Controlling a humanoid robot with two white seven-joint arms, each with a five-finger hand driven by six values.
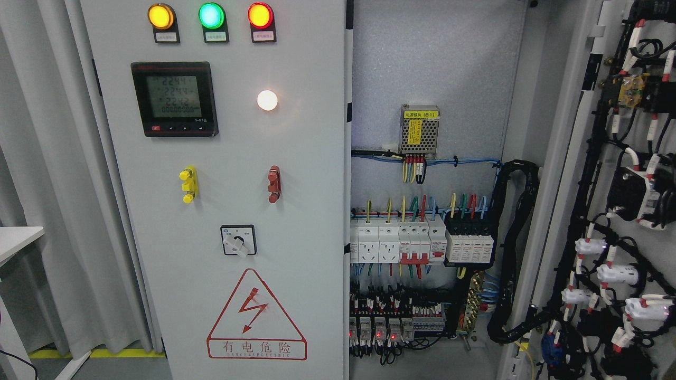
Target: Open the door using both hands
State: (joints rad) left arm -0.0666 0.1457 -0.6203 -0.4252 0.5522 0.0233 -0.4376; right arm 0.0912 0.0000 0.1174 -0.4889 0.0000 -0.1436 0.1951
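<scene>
A grey electrical cabinet fills the head view. Its left door is closed and faces me, carrying three lit lamps, a digital meter, a white lamp, yellow and red handles, a rotary switch and a red warning triangle. The right door is swung wide open to the right, its inner side showing black cable looms and connectors. Neither of my hands or arms is in view.
Inside the open half are a power supply, rows of breakers, coloured wiring and relays. Grey curtains hang at the left, with a white table corner and yellow floor tape.
</scene>
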